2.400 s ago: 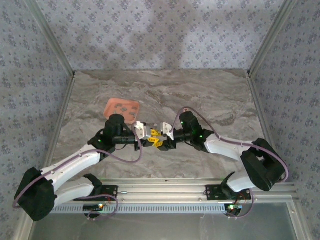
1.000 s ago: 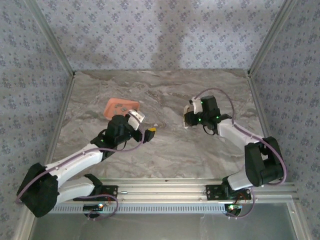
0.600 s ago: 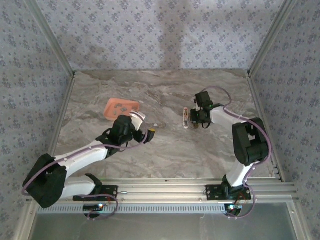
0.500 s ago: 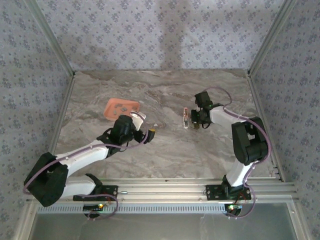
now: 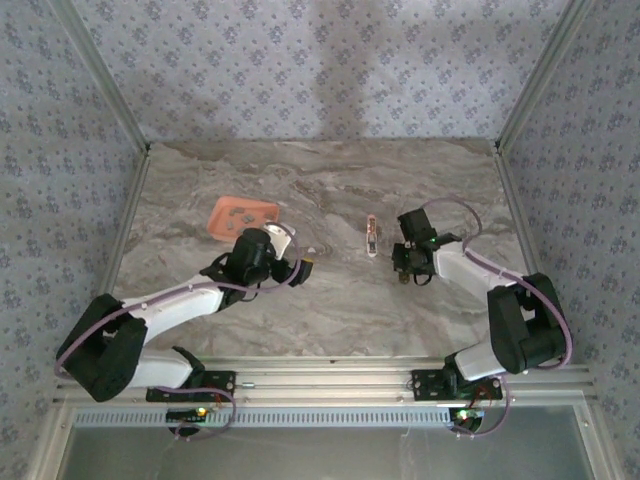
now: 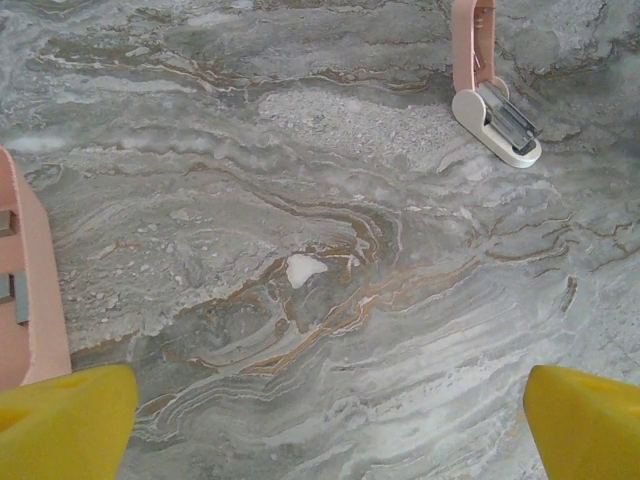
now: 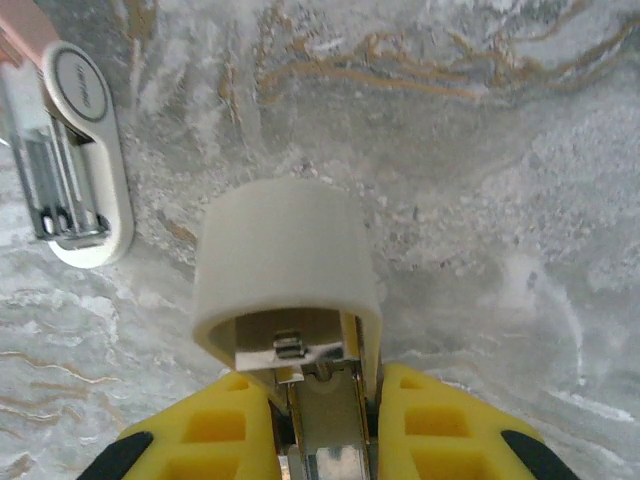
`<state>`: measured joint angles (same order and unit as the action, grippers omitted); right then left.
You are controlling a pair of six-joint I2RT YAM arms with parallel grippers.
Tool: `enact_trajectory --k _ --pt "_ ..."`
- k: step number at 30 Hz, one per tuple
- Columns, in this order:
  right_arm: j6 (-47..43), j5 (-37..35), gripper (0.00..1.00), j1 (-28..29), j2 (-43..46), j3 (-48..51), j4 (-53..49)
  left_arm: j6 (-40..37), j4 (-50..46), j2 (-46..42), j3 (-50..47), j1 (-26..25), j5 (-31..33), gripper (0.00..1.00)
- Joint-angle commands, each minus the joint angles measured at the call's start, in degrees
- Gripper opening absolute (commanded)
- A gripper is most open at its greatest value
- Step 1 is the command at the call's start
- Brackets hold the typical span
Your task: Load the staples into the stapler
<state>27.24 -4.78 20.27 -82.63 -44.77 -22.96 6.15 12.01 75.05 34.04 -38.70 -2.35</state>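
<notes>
The pink-and-white stapler (image 5: 371, 236) lies flat on the marble with its metal channel showing. It sits at the top right of the left wrist view (image 6: 487, 85) and at the left edge of the right wrist view (image 7: 75, 150). My right gripper (image 5: 407, 266) hovers just right of it and nearer. In its own view the right gripper (image 7: 328, 405) is shut on a white stapler piece (image 7: 285, 265) with a metal channel. My left gripper (image 5: 300, 268) is open over bare marble, with nothing between the yellow fingertips (image 6: 60, 425). Dark grey staples (image 6: 12, 290) lie in the salmon tray.
The salmon-orange tray (image 5: 243, 215) sits at the left, just beyond the left wrist, and its edge (image 6: 40, 300) shows at the left of the left wrist view. Metal frame posts and patterned walls bound the marble table (image 5: 330, 180).
The two grippers parted from the table's middle. The right one carried the stapler to the right, left it lying there, and has drawn back to the near right. The left gripper came down, turned and opened.
</notes>
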Motion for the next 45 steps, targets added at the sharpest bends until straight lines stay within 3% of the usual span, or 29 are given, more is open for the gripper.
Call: enact_trajectory --k 1,14,21,28,34,45 --pt "3.0 -0.6 0.16 1.2 1.1 1.2 -0.8 1.5 0.9 0.6 1.8 -0.1 -1.5 0.98" --pt "8.4 -3.0 0.16 8.7 -0.1 0.2 -1.8 1.8 0.6 -0.6 1.3 -0.1 -1.1 0.98" --pt "10.8 -4.1 0.18 9.8 -2.2 -0.3 -2.8 1.5 0.2 -1.0 1.1 -0.1 -1.1 0.98" --pt "11.0 -4.3 0.47 10.4 -0.7 -3.1 -7.4 2.2 0.5 -1.4 0.9 -0.1 -0.8 0.98" --pt "5.9 -7.4 0.52 10.7 3.2 -9.9 -11.2 2.8 1.5 -2.4 0.5 -0.1 0.4 0.98" --pt "-4.8 -3.1 0.60 8.0 -14.0 -23.1 -9.1 3.3 0.3 -6.1 -1.6 2.0 2.3 0.99"
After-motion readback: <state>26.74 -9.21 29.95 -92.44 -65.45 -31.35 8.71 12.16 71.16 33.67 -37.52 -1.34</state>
